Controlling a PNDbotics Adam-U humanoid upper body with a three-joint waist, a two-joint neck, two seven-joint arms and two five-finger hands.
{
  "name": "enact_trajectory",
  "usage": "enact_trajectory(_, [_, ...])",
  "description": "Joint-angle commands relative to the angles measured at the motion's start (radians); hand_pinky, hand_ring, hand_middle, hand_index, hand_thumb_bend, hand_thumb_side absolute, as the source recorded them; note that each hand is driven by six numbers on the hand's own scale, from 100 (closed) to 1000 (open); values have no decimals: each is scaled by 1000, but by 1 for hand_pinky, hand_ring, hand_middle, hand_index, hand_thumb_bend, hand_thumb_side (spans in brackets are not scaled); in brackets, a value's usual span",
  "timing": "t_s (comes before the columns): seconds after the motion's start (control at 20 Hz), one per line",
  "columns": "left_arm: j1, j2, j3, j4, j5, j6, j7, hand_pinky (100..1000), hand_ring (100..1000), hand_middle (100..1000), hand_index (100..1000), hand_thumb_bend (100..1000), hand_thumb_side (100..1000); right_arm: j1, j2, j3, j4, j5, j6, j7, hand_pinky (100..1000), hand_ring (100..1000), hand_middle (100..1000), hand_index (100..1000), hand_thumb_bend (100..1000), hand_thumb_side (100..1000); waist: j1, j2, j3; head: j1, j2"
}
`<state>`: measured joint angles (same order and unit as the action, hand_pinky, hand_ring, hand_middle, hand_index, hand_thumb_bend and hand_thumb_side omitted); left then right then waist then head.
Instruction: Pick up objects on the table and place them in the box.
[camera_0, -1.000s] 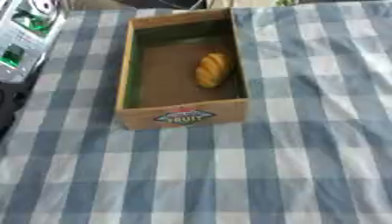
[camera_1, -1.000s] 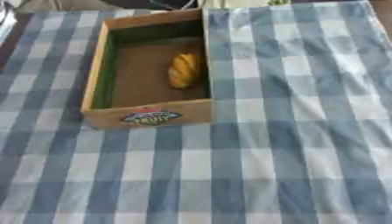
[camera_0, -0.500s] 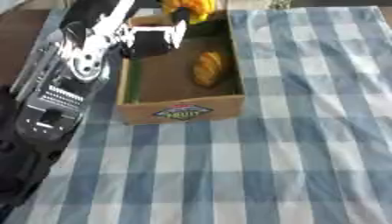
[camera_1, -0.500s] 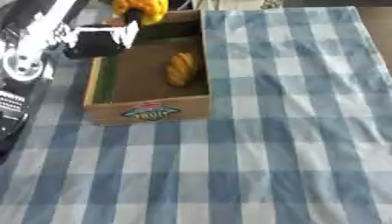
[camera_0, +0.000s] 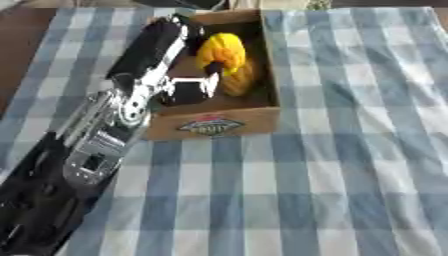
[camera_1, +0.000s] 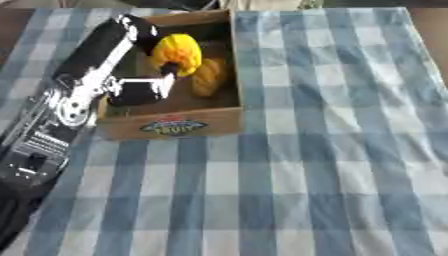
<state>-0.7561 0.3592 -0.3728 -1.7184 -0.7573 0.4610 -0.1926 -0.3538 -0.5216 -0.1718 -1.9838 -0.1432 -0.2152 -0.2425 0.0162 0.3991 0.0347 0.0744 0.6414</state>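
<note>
I see the box (camera_1: 171, 125) standing on the checked cloth (camera_1: 332, 150), its printed label facing me. Inside, against the right wall, lies a golden-brown piece (camera_1: 208, 77) — it looks like a bread roll. My left hand (camera_1: 144, 87) reaches over the box from the left, the black and silver arm (camera_0: 105, 140) running down to the lower left corner. The hand holds a yellow object (camera_1: 178, 51) over the inside of the box, just above and left of the roll; fingers curl round it, thumb block low beside it. I cannot tell whether the yellow object touches the roll. The left eye view shows more of the arm's lower part — the right eye view shows more cloth to the right of the box.
</note>
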Motion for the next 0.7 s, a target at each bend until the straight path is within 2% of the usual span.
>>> enact_trajectory(0.05, [-6,-1,0,15,-10,-1,19,724,614,503,610,100,100,-4,-11,-11,-16,-6,0,-3,812,853,642,817,137,457,-3,-28,-2,6,-2])
enact_trajectory(0.15, [-3,-4,-1,23,-12,-2,21,731,636,539,655,100,100,-3,-10,-12,-16,-6,1,-3,812,853,642,817,136,459,-2,-28,-2,7,-2])
enact_trajectory(0.2, [-1,-5,-3,26,-12,-4,17,771,734,675,806,177,100,-3,-9,-11,-16,-6,1,-3,812,853,642,817,136,460,-2,-28,-2,7,-2])
enact_trajectory(0.25, [0,-6,-6,27,-15,-10,10,845,832,794,891,302,126,-2,-9,-11,-16,-6,1,-3,812,853,642,817,135,460,-2,-28,-2,7,-1])
enact_trajectory(0.3, [1,-4,-7,26,-27,-20,0,901,876,835,926,435,259,-2,-9,-11,-16,-6,2,-3,812,853,642,817,135,461,-2,-28,-1,7,0])
enact_trajectory(0.35, [1,-4,-6,24,-47,-30,-10,954,913,847,943,549,340,-1,-9,-11,-16,-5,2,-3,812,853,642,817,135,461,-2,-28,-1,6,1])
enact_trajectory(0.5, [4,-5,13,7,-115,-42,-11,987,942,855,953,612,440,0,-7,-9,-16,-5,3,-4,812,853,642,817,135,462,-3,-29,0,1,8])
enact_trajectory(0.7, [14,-2,53,-37,-147,-28,25,968,932,844,939,595,451,1,-7,-10,-16,-4,3,-5,812,852,642,817,137,459,-5,-34,4,-12,15])
